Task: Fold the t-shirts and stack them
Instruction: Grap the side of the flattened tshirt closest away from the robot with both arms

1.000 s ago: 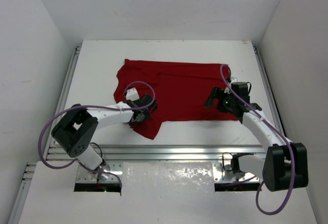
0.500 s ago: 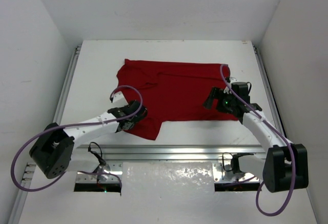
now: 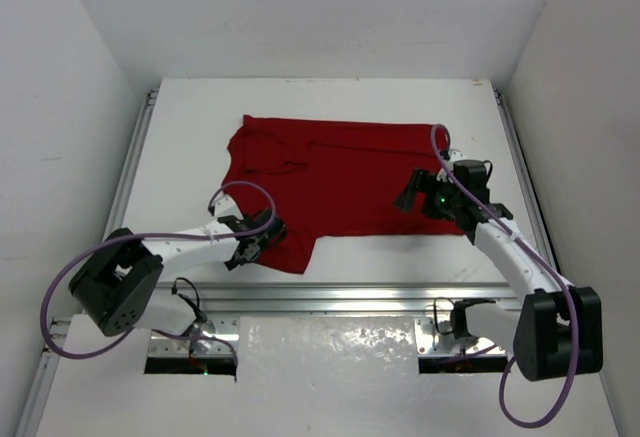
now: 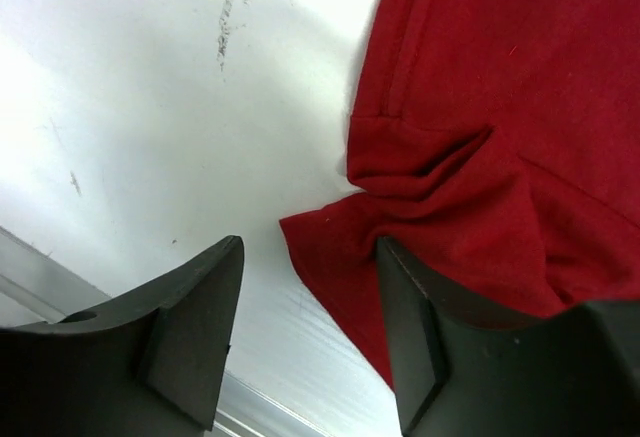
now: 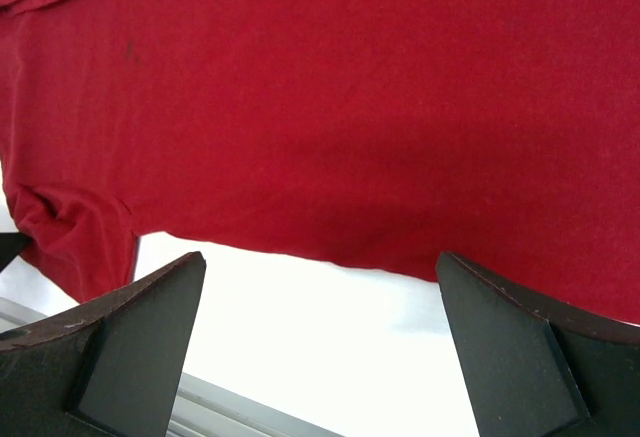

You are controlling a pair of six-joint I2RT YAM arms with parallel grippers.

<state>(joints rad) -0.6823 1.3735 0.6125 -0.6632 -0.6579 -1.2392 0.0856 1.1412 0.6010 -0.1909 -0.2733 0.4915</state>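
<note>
**Red cotton spread flat, 2 hands empty**

Red and soft, the shirt [image 3: 345,172] lies spread across the middle of the white desk [image 3: 185,132]. Most of it is flat. Its left end is rumpled, and 1 corner juts toward the near edge. It is the only cloth in view, so there is nothing yet to stack it on.

The left hand [image 4: 310,257] hangs low over that near-left corner with its jaws partly open. The puckered corner lies under the gap, just beside the inner finger, and is not pinched. The right hand [image 5: 322,262] hovers above the near hem on the right side, jaws spread wide and holding nothing.

The cloth looks light and limp. It will likely sag, drag and bunch when lifted from 1 point, and a thin single layer can slip out of a shallow pinch. The better holds appear to be the stitched hem and the corners, where the fabric is doubled. Taking the near-left corner and the matching part of the near hem together should carry the edge over evenly. The wrinkles at the corner probably want smoothing first, or the fold may set crooked.
</note>
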